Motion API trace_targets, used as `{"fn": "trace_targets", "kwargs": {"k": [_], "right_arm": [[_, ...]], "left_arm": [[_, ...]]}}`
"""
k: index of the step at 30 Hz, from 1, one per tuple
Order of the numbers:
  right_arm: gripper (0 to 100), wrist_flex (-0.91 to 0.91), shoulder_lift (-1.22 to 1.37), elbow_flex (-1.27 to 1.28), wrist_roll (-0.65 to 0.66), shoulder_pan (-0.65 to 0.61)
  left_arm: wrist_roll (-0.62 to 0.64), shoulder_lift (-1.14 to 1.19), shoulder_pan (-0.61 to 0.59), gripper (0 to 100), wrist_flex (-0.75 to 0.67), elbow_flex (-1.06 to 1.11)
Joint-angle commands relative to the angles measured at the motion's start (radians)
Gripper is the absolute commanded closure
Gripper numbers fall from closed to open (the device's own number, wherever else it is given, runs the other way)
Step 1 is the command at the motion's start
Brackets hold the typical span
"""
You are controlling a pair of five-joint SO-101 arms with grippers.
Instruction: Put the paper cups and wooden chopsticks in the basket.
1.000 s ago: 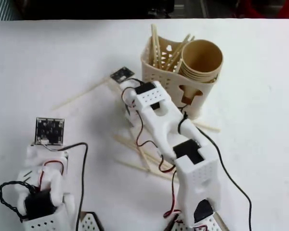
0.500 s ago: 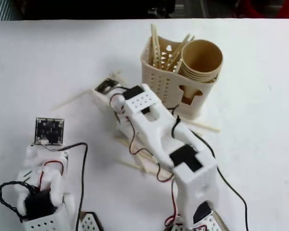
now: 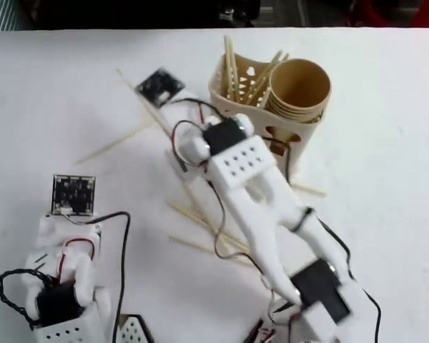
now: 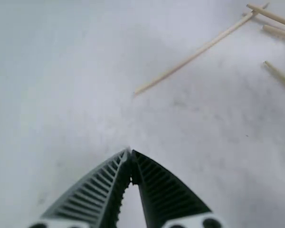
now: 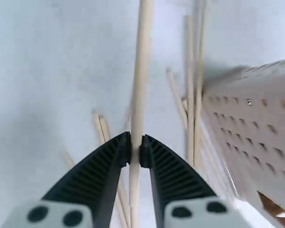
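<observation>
Paper cups [image 3: 300, 86] are standing nested, mouths up, in one end of the basket [image 3: 236, 123]. The basket is standing upright toward the far side of the worktop [image 3: 57, 86]. Several stowed chopsticks [image 3: 232, 64] are leaning inside it, just beside the cups, with their tips sticking out above the rim.

The right arm [image 3: 239, 164] is lying stretched over the middle of the worktop, its wrist just beside the basket's near wall. The right jaws are clamping one held chopstick [image 5: 141, 71] between their tips. Seen from above, this stick is slanting away from the wrist toward the far left. Whether its far tip is touching the worktop cannot be told.

A chopstick [image 3: 114, 145] is lying flat, its far end meeting other loose chopsticks, between the two arms. A cluster of loose chopsticks [image 3: 200, 214] is lying crossed under and beside the right arm. One more stray chopstick [image 3: 309, 189] is lying just beside the basket's near corner.

The left arm [image 3: 64, 286] is sitting at the near left corner, well apart from the basket. The left jaws are closed tip to tip, gripping nothing, over bare worktop.
</observation>
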Motion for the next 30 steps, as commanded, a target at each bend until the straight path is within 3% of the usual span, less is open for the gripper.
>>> {"fn": "trace_targets", "kwargs": {"k": [1, 6, 10, 17, 22, 30], "right_arm": [[98.1, 0.004, -0.16, -0.095, -0.035, -0.001], [98.1, -0.038, -0.245, -0.284, -0.089, 0.038], [98.1, -0.163, -0.246, -0.422, -0.132, 0.15], [98.1, -0.42, -0.248, -0.446, -0.164, 0.275], [98.1, -0.556, -0.257, -0.292, -0.161, 0.288], [98.1, -0.97, -0.259, 0.115, -0.163, 0.351]], "left_arm": [[-0.002, -0.008, -0.007, 98, -0.025, 0.002], [-0.003, -0.008, -0.007, 98, -0.025, 0.003], [-0.003, -0.008, -0.007, 98, -0.025, 0.003], [-0.006, -0.008, -0.007, 98, -0.044, 0.018], [-0.006, -0.008, -0.007, 98, -0.044, 0.018], [-0.006, -0.008, -0.007, 98, -0.044, 0.018]]}}
